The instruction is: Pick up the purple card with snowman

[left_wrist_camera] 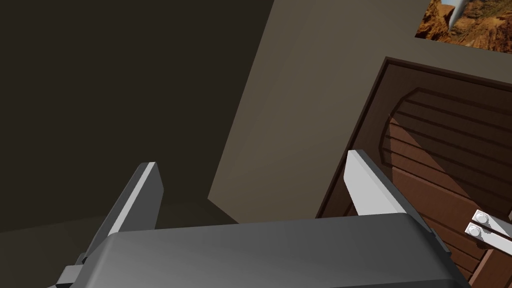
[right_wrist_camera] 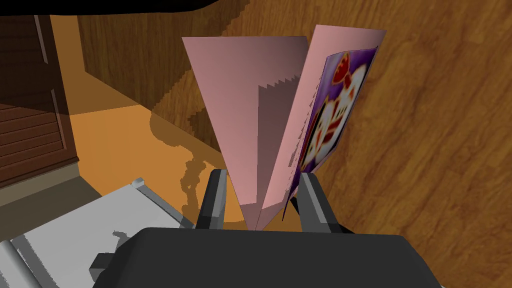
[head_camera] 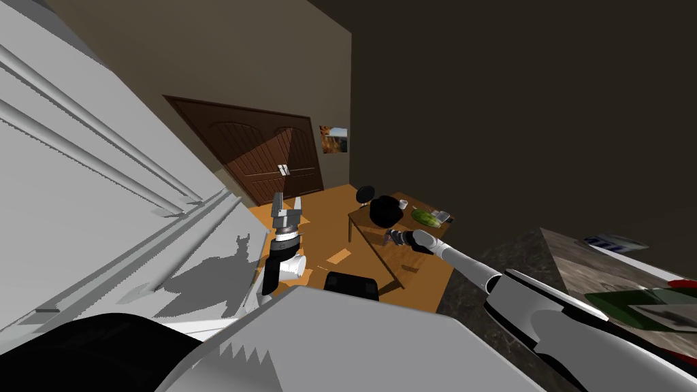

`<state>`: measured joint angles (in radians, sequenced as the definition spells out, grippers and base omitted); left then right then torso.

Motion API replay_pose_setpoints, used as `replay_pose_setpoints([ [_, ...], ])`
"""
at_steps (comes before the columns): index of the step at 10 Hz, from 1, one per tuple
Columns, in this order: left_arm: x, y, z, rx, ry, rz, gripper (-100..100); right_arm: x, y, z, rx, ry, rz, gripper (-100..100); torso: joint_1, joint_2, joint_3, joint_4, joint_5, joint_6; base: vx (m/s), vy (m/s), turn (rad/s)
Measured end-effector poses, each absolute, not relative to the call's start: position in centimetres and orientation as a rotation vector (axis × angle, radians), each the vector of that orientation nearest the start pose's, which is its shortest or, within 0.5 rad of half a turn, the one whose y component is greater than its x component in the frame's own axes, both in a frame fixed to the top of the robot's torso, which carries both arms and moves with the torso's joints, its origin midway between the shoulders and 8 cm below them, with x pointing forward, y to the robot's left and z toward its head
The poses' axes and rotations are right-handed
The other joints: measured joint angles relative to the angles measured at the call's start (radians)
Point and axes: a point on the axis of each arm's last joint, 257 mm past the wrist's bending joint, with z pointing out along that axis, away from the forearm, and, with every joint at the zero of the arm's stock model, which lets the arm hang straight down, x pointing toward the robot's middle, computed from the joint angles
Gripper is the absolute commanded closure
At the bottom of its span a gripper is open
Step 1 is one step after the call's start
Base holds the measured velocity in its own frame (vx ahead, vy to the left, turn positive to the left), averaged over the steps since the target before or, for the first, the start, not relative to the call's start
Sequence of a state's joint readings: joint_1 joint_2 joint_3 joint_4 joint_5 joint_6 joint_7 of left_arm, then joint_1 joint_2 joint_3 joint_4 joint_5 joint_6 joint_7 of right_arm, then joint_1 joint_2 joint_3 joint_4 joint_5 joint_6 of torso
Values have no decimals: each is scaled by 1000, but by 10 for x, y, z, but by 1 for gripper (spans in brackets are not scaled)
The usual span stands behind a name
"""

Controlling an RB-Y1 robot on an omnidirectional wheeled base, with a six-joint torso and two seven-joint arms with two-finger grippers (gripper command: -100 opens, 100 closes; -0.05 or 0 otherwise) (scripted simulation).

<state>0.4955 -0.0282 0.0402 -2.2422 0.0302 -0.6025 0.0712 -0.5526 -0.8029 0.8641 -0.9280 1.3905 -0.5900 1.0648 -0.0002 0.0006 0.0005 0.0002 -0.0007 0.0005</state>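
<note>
Two thin fingers of the right hand (right_wrist_camera: 262, 176) pinch the folded pink card with purple snowman front (right_wrist_camera: 330, 115), near the brown wooden surface (right_wrist_camera: 425, 150); the left hand (left_wrist_camera: 250, 160) hangs spread, empty.

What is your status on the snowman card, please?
Right gripper shut on purple snowman card, pink leaves splayed, over the wooden table. Left gripper open, idle. Black round object on the table, close to the card.
</note>
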Motion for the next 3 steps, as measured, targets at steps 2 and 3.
replay_pose_setpoints([
  [2,330,297,29,-658,499,-1361,0,493,-288,-417,-2364,965,-392,100,0,4,2,1,1,1,-51,3,-36],
  [3,330,297,29,-658,499,-1361,0,494,-289,-415,-2365,965,-391,0,0,3,2,1,0,0,-5,0,0],
])
